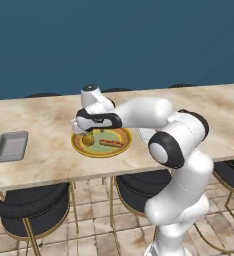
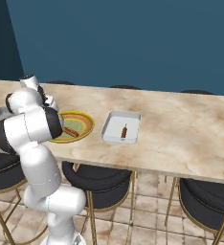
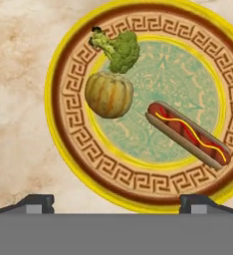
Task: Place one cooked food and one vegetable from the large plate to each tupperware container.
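The claw [image 3: 116,199] hangs spread to its widest above the large plate [image 3: 68,144], nothing between its fingertips [image 3: 36,201], which stand far apart at the plate's near rim. Directly under it lie three pieces of food: a head of broccoli [image 3: 119,50], a small ribbed squash [image 3: 108,93] touching the broccoli's florets, and a hot dog [image 3: 188,134] with a yellow squiggle of mustard, lying apart from the other two across the pale green centre.

Stepping back, the plate [image 1: 103,150] sits on the marble bench [image 1: 44,120] near its front edge. One tupperware container [image 1: 10,146] lies well off to the arm's left, bare as far as I can see. The other [image 2: 115,125] sits just beside the plate on the opposite side, with a small skewer of cooked food [image 2: 124,131] already in it.

So that tray looks to want a vegetable, and the far one wants both. My guess is a vegetable comes next. The two are crowded together, so the claw should centre squarely over one, turn so the fingers straddle it without nudging its neighbour, come straight down, and close low on the body so it doesn't roll out.
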Tool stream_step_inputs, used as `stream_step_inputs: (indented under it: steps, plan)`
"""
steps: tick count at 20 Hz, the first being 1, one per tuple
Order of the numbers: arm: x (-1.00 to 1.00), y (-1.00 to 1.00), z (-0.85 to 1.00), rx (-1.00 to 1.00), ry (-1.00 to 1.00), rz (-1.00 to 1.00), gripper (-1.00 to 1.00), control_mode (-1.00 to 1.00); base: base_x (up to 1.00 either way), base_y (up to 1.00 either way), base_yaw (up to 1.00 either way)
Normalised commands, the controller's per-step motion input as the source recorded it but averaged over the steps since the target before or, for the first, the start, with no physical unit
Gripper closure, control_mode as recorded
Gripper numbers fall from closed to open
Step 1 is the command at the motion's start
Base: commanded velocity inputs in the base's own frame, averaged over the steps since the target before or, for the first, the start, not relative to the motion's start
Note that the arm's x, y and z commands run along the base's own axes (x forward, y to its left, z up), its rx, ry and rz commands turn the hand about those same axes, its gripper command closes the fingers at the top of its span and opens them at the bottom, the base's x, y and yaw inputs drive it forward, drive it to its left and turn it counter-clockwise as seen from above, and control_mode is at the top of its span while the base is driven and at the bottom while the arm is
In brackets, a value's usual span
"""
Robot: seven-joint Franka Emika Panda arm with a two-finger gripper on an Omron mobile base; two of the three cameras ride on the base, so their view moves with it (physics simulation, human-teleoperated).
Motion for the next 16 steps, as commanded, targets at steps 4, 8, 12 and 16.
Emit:
stream_step_inputs:
  steps: [4,8,12,16]
  plan:
    - [0.19,0.13,-0.48,0.0,-0.01,0.0,-1.0,-1.0,0.0,0.0,0.0]
    - [0.37,-0.03,-0.33,0.0,-0.04,0.0,-1.0,-1.0,0.0,0.0,0.0]
    - [0.41,-0.02,-0.11,0.0,0.0,0.0,-1.0,-1.0,0.0,0.0,0.0]
    - [0.36,0.0,0.0,0.0,0.0,0.0,-1.0,-1.0,0.0,0.0,0.0]
